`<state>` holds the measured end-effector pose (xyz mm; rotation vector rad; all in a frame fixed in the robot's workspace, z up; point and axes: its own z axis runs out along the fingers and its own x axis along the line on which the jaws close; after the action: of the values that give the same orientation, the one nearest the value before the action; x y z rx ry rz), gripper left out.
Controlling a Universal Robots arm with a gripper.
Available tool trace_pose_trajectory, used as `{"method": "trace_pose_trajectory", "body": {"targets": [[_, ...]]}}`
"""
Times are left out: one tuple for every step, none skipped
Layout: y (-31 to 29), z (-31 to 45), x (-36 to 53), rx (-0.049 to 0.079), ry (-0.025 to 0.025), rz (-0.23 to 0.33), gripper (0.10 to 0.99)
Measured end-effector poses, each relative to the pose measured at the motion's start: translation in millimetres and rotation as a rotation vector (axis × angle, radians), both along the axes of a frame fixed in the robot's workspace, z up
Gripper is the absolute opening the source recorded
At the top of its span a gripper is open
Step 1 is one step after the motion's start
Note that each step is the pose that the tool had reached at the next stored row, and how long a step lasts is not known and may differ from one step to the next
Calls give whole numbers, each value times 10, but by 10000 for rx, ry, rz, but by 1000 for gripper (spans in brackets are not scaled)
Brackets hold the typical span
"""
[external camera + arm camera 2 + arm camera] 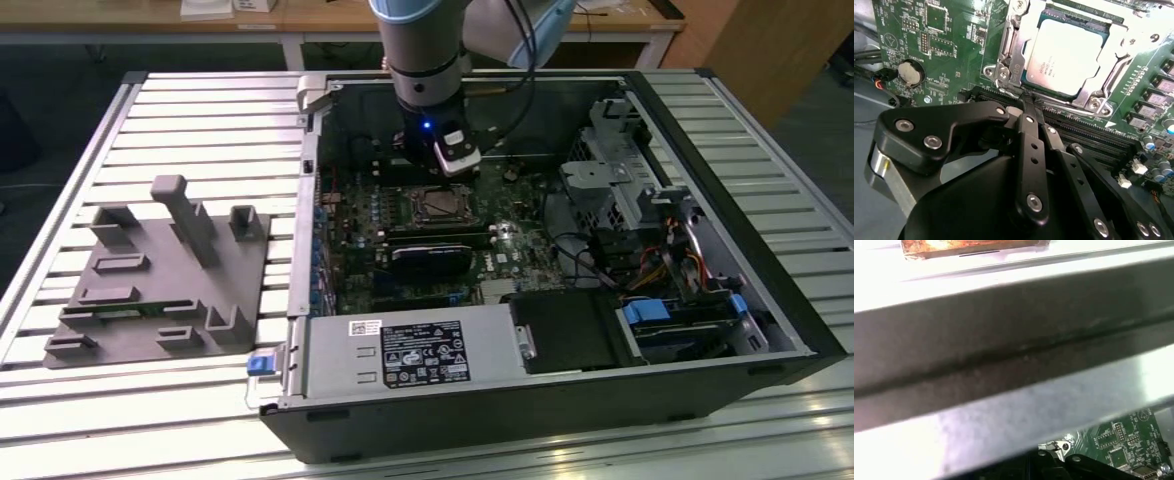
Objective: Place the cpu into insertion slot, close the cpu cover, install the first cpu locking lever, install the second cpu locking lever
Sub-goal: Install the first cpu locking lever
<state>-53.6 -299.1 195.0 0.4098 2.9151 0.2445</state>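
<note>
The cpu (1066, 50), a flat square chip with a pale metal top, lies inside the insertion slot (416, 205) on the green motherboard. The silvery cpu cover (1015, 50) is down around it as a frame, and the chip's top shows through its window. My gripper (1026, 98) is shut, with its black fingertips together at the slot's edge, by a corner of the metal frame. I cannot tell whether they pinch a thin lever there. In the exterior view the gripper (457, 162) hangs just behind the slot, inside the open computer case.
Long black memory slots (1089, 135) run beside the slot, and a coin battery (910, 72) sits on the board. A black module (430, 262), the labelled power supply (424, 352) and a drive cage (607, 180) crowd the case. The case wall (1004, 355) is close. A grey fixture (160, 275) lies outside.
</note>
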Motion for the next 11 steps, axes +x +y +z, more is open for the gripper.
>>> {"method": "trace_pose_trajectory", "body": {"targets": [[0, 17, 0, -3, 2, 0, 106], [-1, 37, 0, -5, 3, 0, 106], [-1, 56, 0, -5, 3, 0, 106], [-1, 76, 0, -4, 2, 0, 106], [-1, 93, 0, -4, 3, 0, 106], [0, 98, 0, -4, 3, 0, 106], [0, 98, 0, -3, 2, 1, 106], [0, 98, 0, -2, 1, 0, 106], [0, 98, 0, -3, 2, 0, 106], [-1, 99, 0, -4, 2, 1, 106], [-1, 99, 0, -4, 2, 0, 106]]}}
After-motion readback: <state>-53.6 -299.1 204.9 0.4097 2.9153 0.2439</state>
